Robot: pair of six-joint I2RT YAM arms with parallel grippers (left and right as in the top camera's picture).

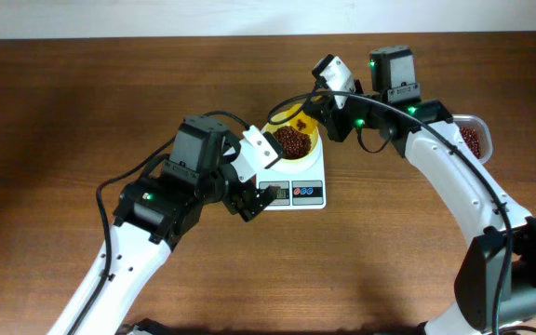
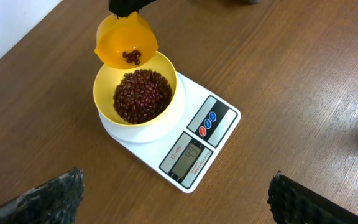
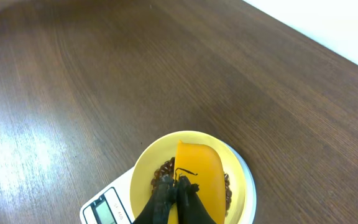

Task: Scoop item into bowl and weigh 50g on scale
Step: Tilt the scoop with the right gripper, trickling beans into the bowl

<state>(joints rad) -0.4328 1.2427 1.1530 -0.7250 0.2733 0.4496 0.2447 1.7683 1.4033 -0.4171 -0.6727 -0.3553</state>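
Right wrist view: the right gripper (image 3: 176,194) is clamped on the yellow scoop (image 3: 199,171), tipped over the bowl (image 2: 169,102). The left gripper (image 1: 257,199) gapes wide, empty, before the scale (image 2: 197,90), which carries the bowl of beans (image 2: 143,96) mid-way along the counter (image 1: 63,93), nearer its far edge. The display (image 2: 190,154) digits are unreadable. The right arm (image 1: 454,177) arches in from the right edge.

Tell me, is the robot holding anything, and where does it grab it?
The right pincer holds the yellow scoop by its handle end, above the bowl. The left pincer holds nothing.
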